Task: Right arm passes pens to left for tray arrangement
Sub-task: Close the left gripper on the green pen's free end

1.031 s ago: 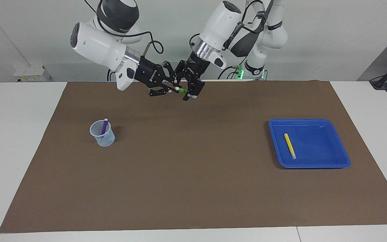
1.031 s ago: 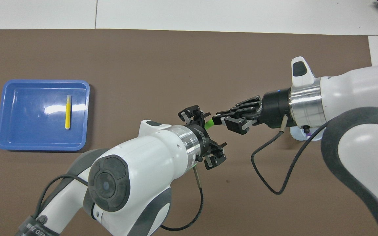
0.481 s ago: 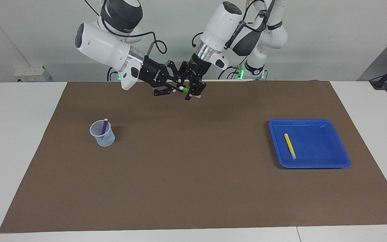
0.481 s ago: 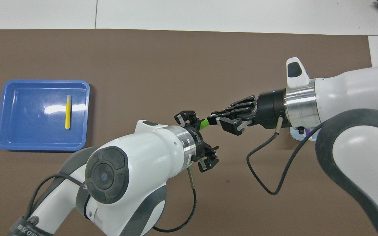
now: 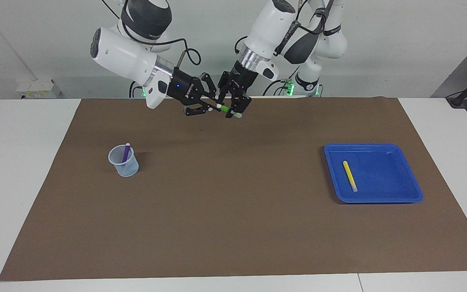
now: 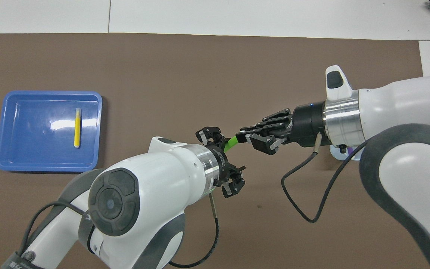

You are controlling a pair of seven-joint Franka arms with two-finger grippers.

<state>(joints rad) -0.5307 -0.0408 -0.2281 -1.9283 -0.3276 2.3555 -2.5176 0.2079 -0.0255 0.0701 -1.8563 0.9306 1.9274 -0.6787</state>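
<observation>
The left gripper [image 5: 234,108] has moved in around the green pen [image 5: 224,108] over the last second, its jaws narrowing around the free end, so the handover looks about to complete, though whether they already pinch it I cannot tell. The right gripper [image 5: 213,106] stays clamped shut on the pen's other end, both raised above the brown mat [image 5: 233,227]. The left arm's wrist hides part of the green pen from overhead. The yellow pen [image 5: 350,176] lies in the tray [image 5: 414,190], well apart toward the left arm's end; the purple pen [image 5: 126,152] stands in the cup [image 5: 124,162].
</observation>
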